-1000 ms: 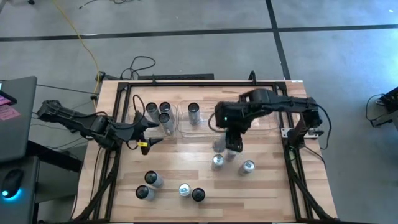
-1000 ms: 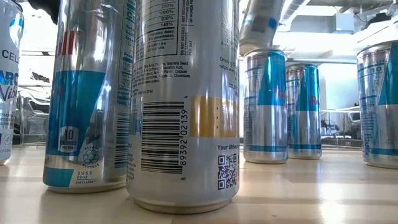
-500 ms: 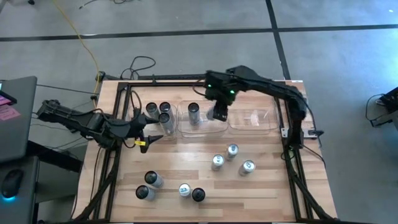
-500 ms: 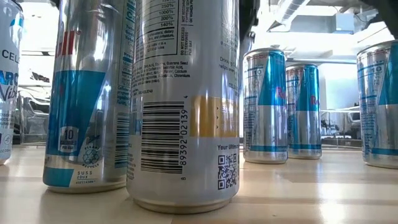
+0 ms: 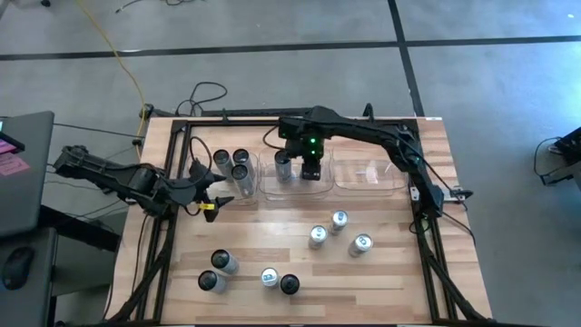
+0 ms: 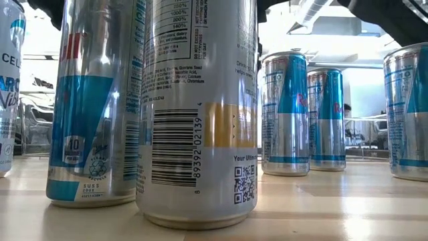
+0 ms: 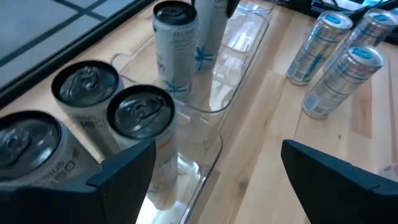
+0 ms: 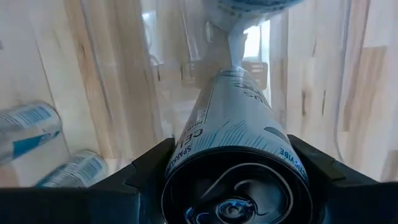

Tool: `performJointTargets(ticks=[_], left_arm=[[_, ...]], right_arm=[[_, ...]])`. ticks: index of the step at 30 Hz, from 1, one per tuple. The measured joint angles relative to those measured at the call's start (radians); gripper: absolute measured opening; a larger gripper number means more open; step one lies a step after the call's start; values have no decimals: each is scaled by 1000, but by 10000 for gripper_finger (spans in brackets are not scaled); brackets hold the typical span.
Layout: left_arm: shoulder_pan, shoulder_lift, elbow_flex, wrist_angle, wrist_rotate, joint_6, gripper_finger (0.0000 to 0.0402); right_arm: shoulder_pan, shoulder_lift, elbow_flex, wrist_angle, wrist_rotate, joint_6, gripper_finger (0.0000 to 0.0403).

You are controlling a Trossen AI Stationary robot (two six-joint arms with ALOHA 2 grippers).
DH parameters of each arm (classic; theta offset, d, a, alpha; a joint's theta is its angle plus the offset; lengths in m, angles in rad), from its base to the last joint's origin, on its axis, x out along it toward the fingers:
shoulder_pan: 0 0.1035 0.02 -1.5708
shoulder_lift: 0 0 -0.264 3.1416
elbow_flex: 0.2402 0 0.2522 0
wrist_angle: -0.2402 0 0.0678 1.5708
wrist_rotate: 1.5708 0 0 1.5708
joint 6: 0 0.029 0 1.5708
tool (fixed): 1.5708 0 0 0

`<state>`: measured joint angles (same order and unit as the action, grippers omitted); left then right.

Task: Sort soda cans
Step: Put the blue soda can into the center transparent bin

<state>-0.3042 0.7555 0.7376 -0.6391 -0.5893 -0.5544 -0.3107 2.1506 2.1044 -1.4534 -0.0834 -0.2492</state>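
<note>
The right end effector (image 5: 310,169) hangs over the middle clear plastic bin (image 5: 295,193) at the back of the wooden tabletop (image 5: 272,236), pinching a dark-topped can (image 8: 239,155) between its two fingers (image 8: 149,165). In the right wrist view this held can fills the space between the fingers, with blue lettering on its silvery side and the bin's clear wall and floor beyond it. Just beside it in the same bin stands another dark-topped can (image 5: 283,163), upright.

The left end effector (image 5: 211,191) waits near the left edge of the tabletop, its fingers (image 7: 124,171) spread wide with nothing between them. In front of it sits the left clear bin (image 7: 205,143), holding three upright dark-topped cans (image 5: 231,165) close together.

On the open tabletop, three cans with light blue-white tops (image 5: 338,232) stand in a loose group toward the right, in front of the bins and apart from one another. Near the front edge stands another group (image 5: 250,272): three with dark tops and one with a light top among them. A third clear bin (image 5: 368,173) lies on the right of the back row; it holds no cans.

The low view looks level across the tabletop past a barcoded can (image 6: 197,114) very near the camera, with blue-and-silver cans (image 6: 304,114) upright farther back.
</note>
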Motion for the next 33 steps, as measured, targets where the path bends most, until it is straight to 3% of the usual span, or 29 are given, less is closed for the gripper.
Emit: performJointTargets(ticks=[4, 17, 33], left_arm=[[-7, 5, -8, -1, -2, -31, 343], [-61, 44, -8, 1, -19, -60, 343], [-124, 43, -8, -47, -58, -46, 343]], right_arm=[[0, -6, 0, 45, 0, -23, 261], [0, -21, 2, 109, 2, -89, 347], [0, -36, 49, 59, 37, 41, 353]])
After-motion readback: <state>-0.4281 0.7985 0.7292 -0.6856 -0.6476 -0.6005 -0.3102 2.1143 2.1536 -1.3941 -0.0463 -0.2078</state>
